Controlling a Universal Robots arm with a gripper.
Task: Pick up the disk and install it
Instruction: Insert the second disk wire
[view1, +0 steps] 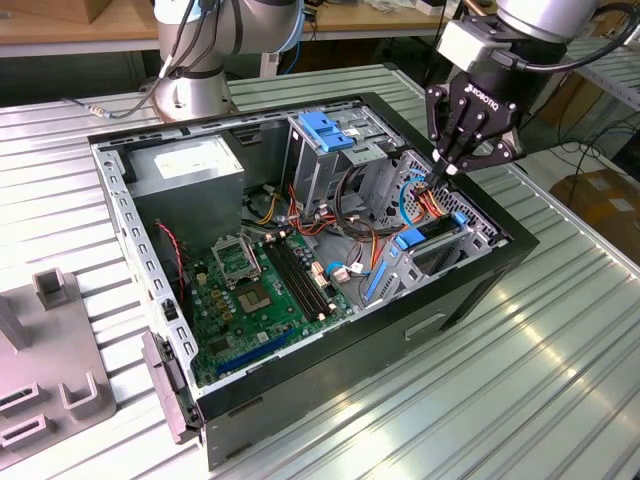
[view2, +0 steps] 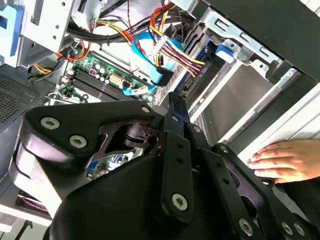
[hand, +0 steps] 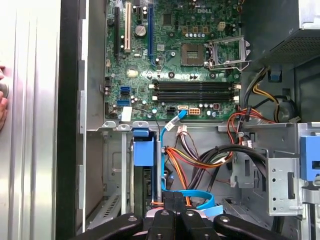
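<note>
1. At the table's (view1: 560, 360) edge on the exterior view's left sat some grey fixture blocks (view1: 60, 390).
2. The open PC case (view1: 300, 380) took up the middle of the table. The motherboard (view1: 265, 290) lay flat in its bottom, with the grey power supply (view1: 190, 170) beside it, toward the far edge.
3. A chunky blue latch piece (view1: 325, 130) stood on the metal cage at the far side of the case.
4. The disk (view1: 432, 232) sat down in the drive bay at the end of the case toward the exterior view's right, blue rails showing, with the orange and yellow cables (view1: 430, 200) just beside it.
5. The tool (view1: 447, 170) hung right over that bay, tip among the cables. Its fingers (hand: 167, 200) were pinched together with nothing between them, as far as I could see.
6. In the second wrist view, a person's hand (view2: 287, 160) rested on the table beside the case.
</note>
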